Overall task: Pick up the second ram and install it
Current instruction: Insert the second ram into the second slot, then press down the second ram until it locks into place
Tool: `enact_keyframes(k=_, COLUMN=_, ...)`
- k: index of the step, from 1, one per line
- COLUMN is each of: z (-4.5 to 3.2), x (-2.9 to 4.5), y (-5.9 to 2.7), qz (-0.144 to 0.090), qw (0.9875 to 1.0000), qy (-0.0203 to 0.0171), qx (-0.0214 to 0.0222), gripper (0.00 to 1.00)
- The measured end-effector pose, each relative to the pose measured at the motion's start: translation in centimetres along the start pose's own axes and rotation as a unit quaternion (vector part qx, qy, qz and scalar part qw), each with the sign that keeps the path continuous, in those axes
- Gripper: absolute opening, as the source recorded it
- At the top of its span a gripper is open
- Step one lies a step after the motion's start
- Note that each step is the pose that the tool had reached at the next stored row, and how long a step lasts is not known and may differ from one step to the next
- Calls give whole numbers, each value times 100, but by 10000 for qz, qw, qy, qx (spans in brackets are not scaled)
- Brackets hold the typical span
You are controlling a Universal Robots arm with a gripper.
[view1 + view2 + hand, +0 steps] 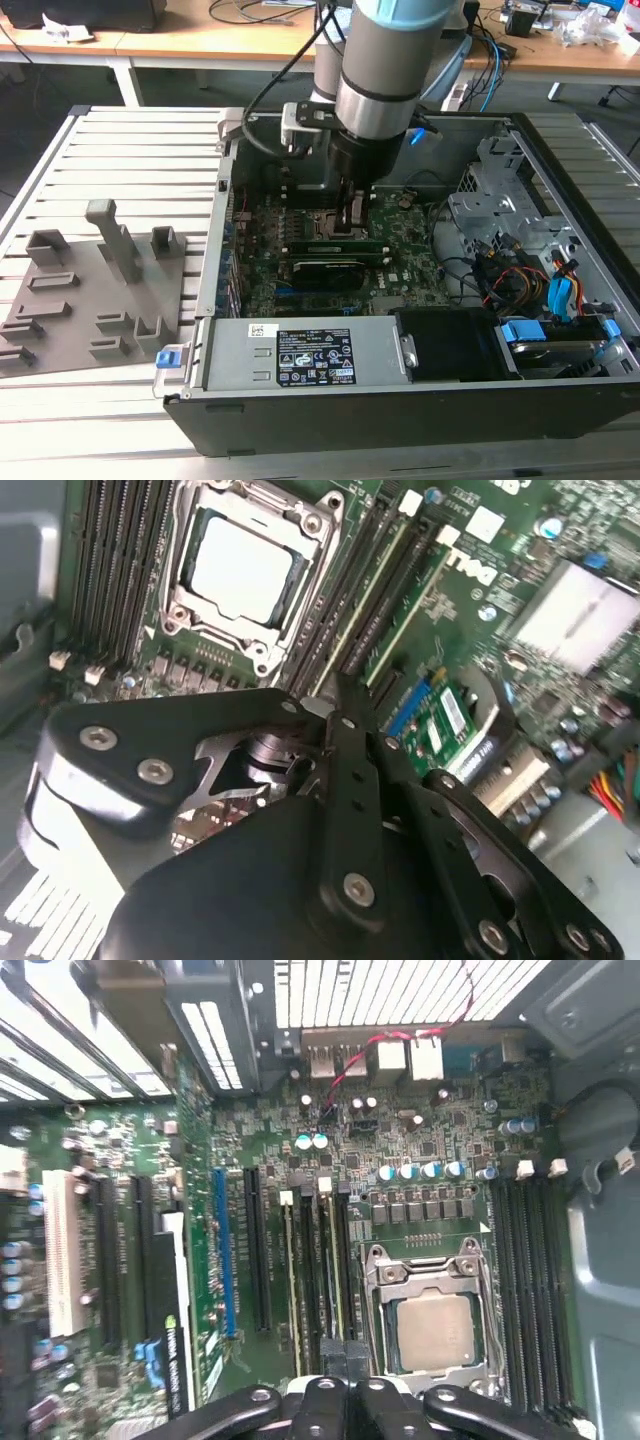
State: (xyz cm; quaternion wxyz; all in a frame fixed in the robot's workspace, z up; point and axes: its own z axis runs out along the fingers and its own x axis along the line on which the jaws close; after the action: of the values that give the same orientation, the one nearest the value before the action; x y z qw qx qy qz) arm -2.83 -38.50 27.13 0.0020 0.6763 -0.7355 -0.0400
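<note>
1. Second wrist view: pincer (345,695) narrow, fingers nearly together over the slots (365,595) beside the CPU (245,565).
2. Ram (335,240) sits in a slot under the pincer; whether gripped, cannot tell.
3. Judgement: ram is light, stiff, fragile; hold by long edges, press evenly.

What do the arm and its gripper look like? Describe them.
The arm is a thick silver-grey cylinder with a light-blue cap and a dark ring. A black cable runs along it. The gripper is black, built of flat linkage bars with silver screws, and has a bare-metal bracket.
</note>
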Motion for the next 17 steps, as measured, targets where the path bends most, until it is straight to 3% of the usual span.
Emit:
enact_keyframes(k=2, z=-72, x=-18, y=5, qz=2, qw=10000, qy=48, qx=4, gripper=11)
enact_keyframes(k=14, z=-74, x=-18, y=6, qz=3, qw=10000, qy=55, qx=5, gripper=11)
enact_keyframes(k=15, z=-61, x=-21, y=-30, qz=3, qw=10000, qy=70, qx=5, gripper=11)
enact_keyframes(k=17, z=0, x=-41, y=-201, qz=-5, qw=10000, qy=92, qx=-12, gripper=11)
